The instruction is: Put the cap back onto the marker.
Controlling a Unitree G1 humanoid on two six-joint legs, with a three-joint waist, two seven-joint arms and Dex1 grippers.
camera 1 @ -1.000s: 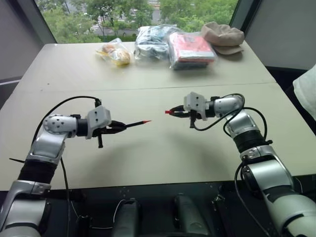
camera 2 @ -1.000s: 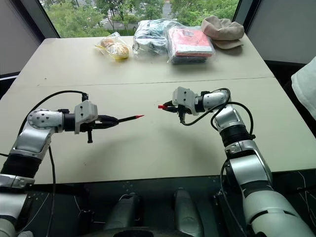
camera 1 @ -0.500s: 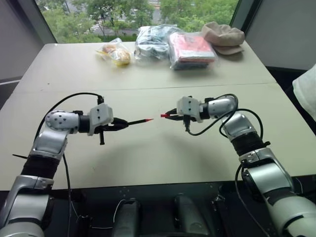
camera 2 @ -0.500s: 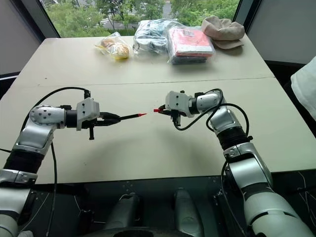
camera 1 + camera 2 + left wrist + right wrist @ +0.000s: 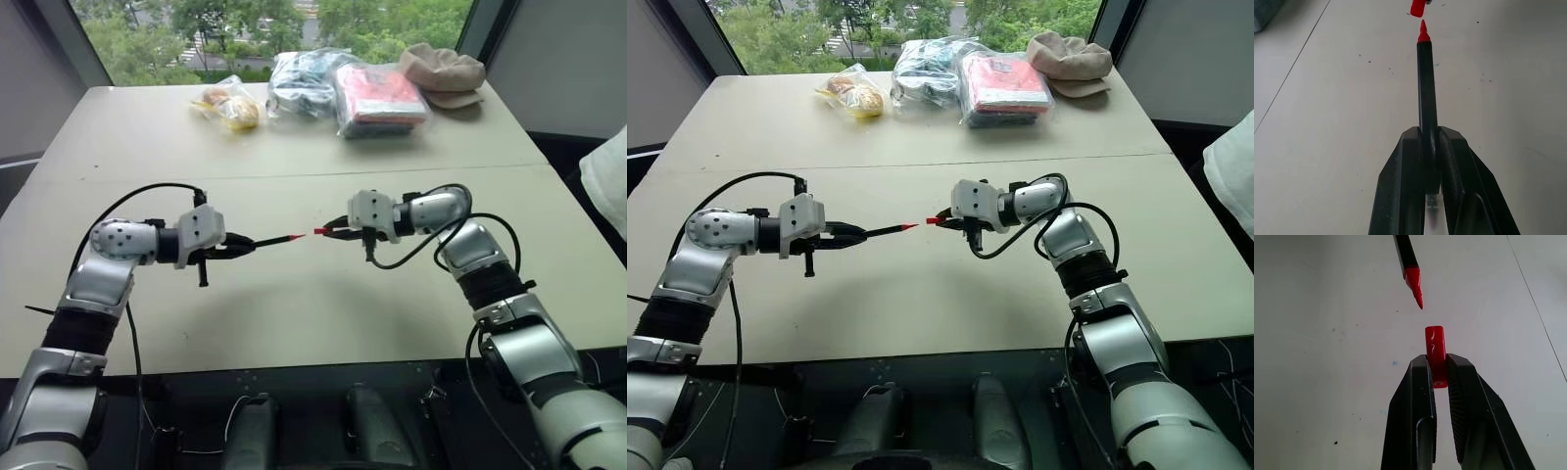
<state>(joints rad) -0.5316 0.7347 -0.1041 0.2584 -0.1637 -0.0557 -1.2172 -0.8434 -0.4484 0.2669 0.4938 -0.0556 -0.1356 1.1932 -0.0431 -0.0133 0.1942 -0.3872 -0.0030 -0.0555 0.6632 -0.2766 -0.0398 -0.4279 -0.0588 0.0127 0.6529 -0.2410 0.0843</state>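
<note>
The left gripper (image 5: 239,246) has its jaws clenched on the marker (image 5: 272,241), gripping the black barrel so that the red tip points toward three o'clock, level above the pale bench (image 5: 313,313). In the left wrist view the barrel (image 5: 1426,98) runs straight out from between the two black fingers (image 5: 1400,196), with its pale end tucked back between them.

The right gripper (image 5: 336,232) has its jaws clenched on the cap (image 5: 320,231), a tiny red cylinder that sticks out past the fingertips toward nine o'clock. In the right wrist view the cap (image 5: 1434,350) is pinched at its rear half, its open end facing the marker's tip (image 5: 1415,286).

Tip and cap are just apart, not touching, near the middle of the bench and held above it. The tip sits slightly off the cap's axis rather than dead in line.

At the bench's far edge, around twelve o'clock, lie a clear bag with yellowish contents (image 5: 227,106), a bundle in clear plastic (image 5: 302,83), a red packet in clear plastic (image 5: 380,96) and a beige cap-like cloth (image 5: 443,70).
</note>
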